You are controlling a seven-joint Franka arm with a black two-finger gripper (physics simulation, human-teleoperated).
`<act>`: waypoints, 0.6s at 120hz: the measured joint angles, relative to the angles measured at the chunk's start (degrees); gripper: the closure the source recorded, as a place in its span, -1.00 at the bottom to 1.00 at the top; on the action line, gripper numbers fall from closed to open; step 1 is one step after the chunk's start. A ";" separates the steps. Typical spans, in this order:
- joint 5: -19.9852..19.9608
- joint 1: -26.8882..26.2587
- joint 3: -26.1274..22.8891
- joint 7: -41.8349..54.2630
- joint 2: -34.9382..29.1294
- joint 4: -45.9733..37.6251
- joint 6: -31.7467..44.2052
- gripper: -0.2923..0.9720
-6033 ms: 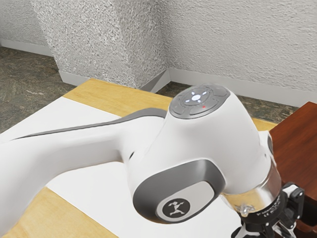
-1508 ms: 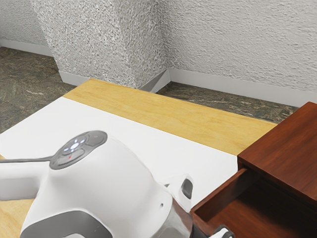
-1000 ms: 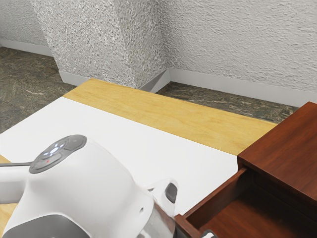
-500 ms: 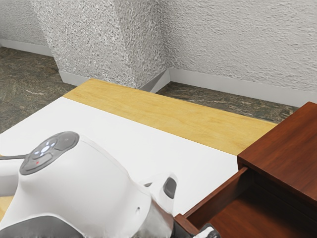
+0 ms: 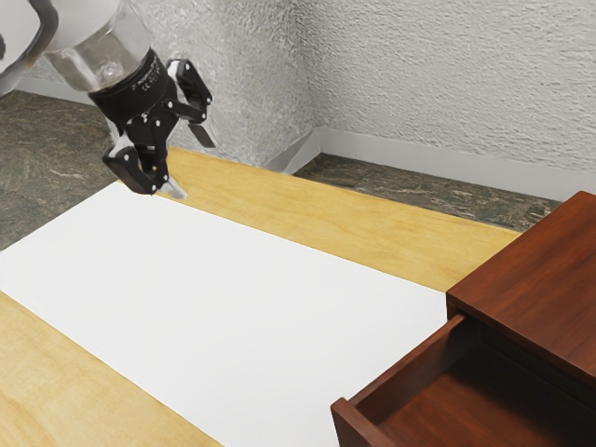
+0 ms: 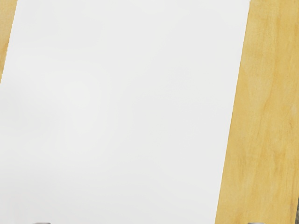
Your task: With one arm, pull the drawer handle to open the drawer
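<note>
Rough grey walls backed a pale wooden table (image 5: 307, 219) with a white mat (image 5: 205, 298). At the exterior view's near right, the dark red wooden drawer (image 5: 438, 396) stood out of its cabinet (image 5: 540, 279). The black two-finger gripper (image 5: 182, 163) hung far left, fingers apart, empty. The pull looked finished, with nothing more needed.

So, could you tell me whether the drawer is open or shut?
Open: the drawer juts out from the cabinet, its inside exposed.

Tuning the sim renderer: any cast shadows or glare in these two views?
Exterior view: flat light; the gripper casts no visible shadow on the white mat. The open drawer darkens toward its back, and a bright highlight sits on the metal wrist ring. Wrist view: the mat is evenly white with no shadow or glare, beside the table wood.
</note>
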 joint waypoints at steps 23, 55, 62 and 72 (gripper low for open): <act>-2.54 10.21 -0.18 0.36 4.68 -3.37 -8.54 -0.44; -8.10 10.77 -0.81 2.99 5.73 -7.65 -7.76 -0.51; -8.70 10.69 -0.84 3.81 5.92 -7.79 -7.07 -0.52; -9.11 10.84 -0.85 4.85 6.06 -7.95 -6.37 -0.52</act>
